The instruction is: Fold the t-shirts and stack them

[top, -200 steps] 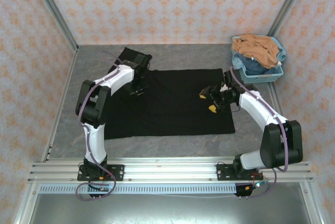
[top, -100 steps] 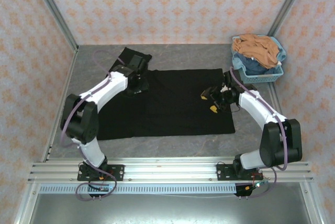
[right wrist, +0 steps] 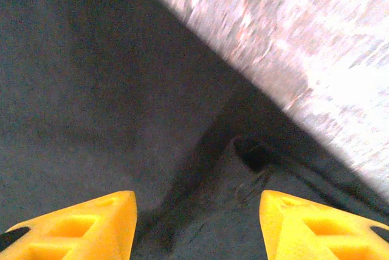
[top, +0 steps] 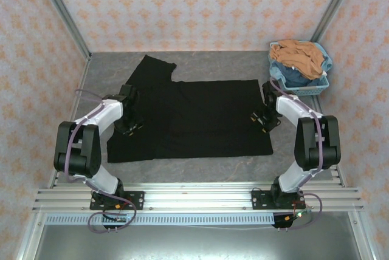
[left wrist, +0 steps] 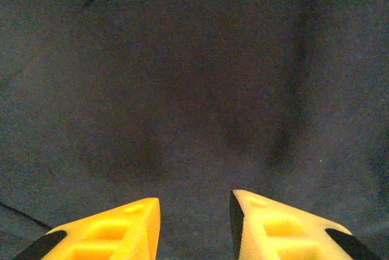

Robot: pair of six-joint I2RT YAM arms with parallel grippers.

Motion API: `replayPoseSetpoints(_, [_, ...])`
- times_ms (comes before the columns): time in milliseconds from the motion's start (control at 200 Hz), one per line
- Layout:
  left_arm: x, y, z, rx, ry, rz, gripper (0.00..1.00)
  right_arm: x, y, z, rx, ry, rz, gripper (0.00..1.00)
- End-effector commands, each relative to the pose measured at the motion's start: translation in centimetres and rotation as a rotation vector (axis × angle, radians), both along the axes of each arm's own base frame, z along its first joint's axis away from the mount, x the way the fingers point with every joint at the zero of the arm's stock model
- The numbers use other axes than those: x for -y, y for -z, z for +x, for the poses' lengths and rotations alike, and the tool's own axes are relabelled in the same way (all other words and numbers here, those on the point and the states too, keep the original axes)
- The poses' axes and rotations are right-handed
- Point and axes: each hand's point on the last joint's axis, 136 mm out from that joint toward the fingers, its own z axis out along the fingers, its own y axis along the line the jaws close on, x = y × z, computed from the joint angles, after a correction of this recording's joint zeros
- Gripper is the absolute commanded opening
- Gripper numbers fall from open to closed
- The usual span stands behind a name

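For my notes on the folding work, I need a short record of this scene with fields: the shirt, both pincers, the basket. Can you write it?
shirt: black short-sleeved fabric t-shirt, spread flat on the grey stone-pattern table, not yet folded
left pincer: open, low over the shirt's left part, nothing held
right pincer: open, at the shirt's right edge, nothing held
basket: light-blue plastic lattice basket, far right corner, holding orange and blue clothes

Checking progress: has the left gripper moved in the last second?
Yes. The left gripper shifted left and toward the arm bases, away from the basket, over the t-shirt near its left edge.
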Motion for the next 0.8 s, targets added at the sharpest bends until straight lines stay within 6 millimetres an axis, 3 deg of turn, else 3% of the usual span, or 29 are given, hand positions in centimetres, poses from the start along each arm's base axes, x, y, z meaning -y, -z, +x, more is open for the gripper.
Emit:
replayPoseSetpoints(0, [-0.7,0.0,-0.6,0.003,-0.022,0.012,0.35,1.9,0.1,0.5,-0.025,0.087,-0.076,0.54])
replayPoseSetpoints(220, [-1.6,1.0,-1.0,-0.025,-0.025,0.039,0.34,2.7,1.1,0.5,-0.075,0.137,-0.114,0.26])
replayPoseSetpoints(345, [-1.9,1.3,-1.2,-0.034,-0.029,0.052,0.33,3.2,0.8,0.3,-0.084,0.152,-0.142,0.17])
replayPoseSetpoints(440, [-2.1,1.4,-1.2,-0.036,-0.028,0.063,0.33,3.8,0.4,0.0,-0.084,0.169,-0.173,0.0])
replayPoseSetpoints(796, [-3.3,3.0,-1.5,-0.098,-0.016,0.138,0.28,6.0,-3.1,-1.0,-0.05,0.224,-0.29,0.0])
